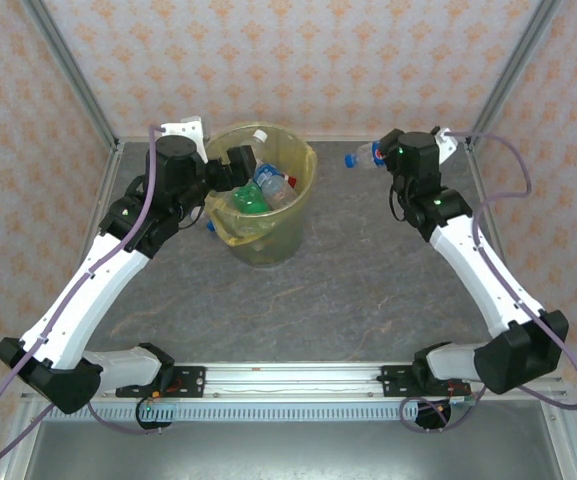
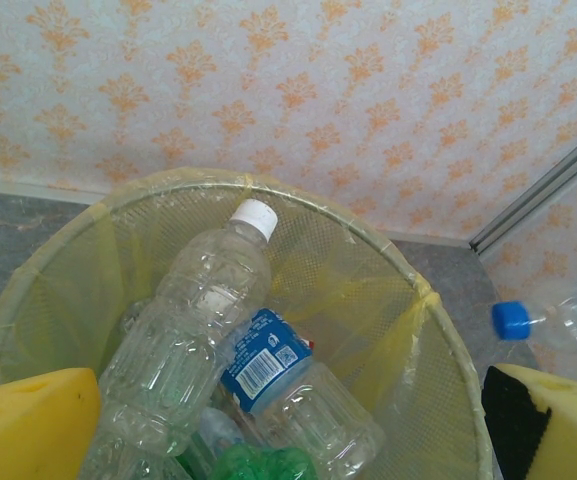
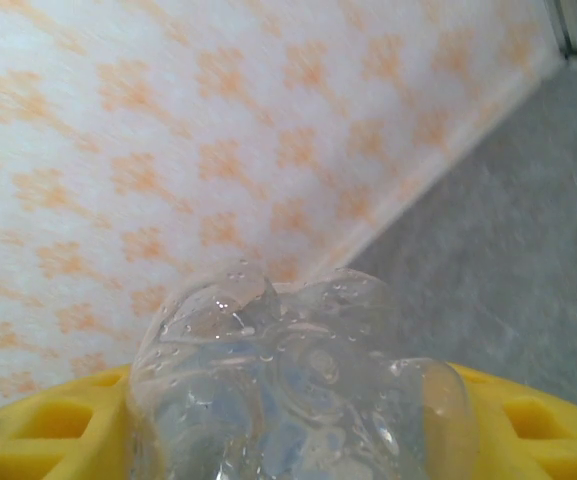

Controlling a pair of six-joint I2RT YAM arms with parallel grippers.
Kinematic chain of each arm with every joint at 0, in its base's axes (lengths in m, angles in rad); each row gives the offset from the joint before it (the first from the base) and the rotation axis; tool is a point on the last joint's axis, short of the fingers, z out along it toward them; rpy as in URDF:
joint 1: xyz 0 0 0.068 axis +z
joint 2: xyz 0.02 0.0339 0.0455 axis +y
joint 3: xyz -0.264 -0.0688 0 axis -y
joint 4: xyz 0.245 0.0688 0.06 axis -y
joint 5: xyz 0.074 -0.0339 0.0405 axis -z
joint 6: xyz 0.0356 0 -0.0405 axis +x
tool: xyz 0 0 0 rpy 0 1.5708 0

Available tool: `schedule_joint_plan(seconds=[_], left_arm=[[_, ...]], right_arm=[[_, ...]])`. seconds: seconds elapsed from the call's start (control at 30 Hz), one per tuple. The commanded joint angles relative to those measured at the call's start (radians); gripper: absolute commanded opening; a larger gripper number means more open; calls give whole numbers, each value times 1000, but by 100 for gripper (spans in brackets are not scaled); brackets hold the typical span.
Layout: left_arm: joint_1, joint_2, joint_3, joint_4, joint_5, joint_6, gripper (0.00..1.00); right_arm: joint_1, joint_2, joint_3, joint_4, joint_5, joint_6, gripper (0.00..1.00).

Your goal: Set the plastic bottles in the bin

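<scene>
**Late stage of the clearing task.** The left gripper (image 1: 246, 170) hung with its yellow-padded jaws spread wide and gripping nothing, directly above the round bin lined with a translucent yellow bag (image 1: 278, 235). Beneath it lay a clear ribbed bottle with a white cap (image 2: 193, 340), a clear bottle with a blue label (image 2: 268, 365) and a crumpled green bottle (image 2: 258, 465). The right gripper (image 1: 380, 155), well apart from the bin, was closed around a clear plastic bottle with a blue cap (image 1: 360, 157), whose base sat wedged between the yellow fingers (image 3: 48, 440). Judged progress: several bottles were binned, and the held one had yet to be carried over and dropped. A blue object (image 1: 210, 226) just beside the bin, below the left arm, was too hidden to identify.
</scene>
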State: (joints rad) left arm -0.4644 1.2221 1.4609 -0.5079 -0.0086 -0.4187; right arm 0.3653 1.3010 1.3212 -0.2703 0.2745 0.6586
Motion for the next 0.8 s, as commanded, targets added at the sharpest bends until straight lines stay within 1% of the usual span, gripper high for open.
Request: schedule_joint_plan(seconds=[0.0, 0.13, 0.27, 0.37, 0.5, 0.67, 0.77], left_arm=[[2, -1, 31, 14, -13, 13, 99], [2, -1, 34, 11, -14, 12, 99], [3, -18, 26, 0, -26, 12, 99], [3, -36, 17, -7, -38, 13, 99], [3, -57, 4, -16, -50, 14, 99], [3, -73, -1, -27, -60, 17, 99], [3, -78, -4, -28, -68, 18, 99]], right_arm=[[75, -1, 98, 12, 191, -180, 59], [208, 76, 243, 36, 309, -336, 59], [333, 190, 364, 61, 358, -488, 59], [408, 279, 432, 81, 387, -580, 59], [460, 404, 539, 70, 424, -668, 60], [475, 550, 658, 7, 448, -731, 60], [475, 600, 698, -16, 464, -734, 61]])
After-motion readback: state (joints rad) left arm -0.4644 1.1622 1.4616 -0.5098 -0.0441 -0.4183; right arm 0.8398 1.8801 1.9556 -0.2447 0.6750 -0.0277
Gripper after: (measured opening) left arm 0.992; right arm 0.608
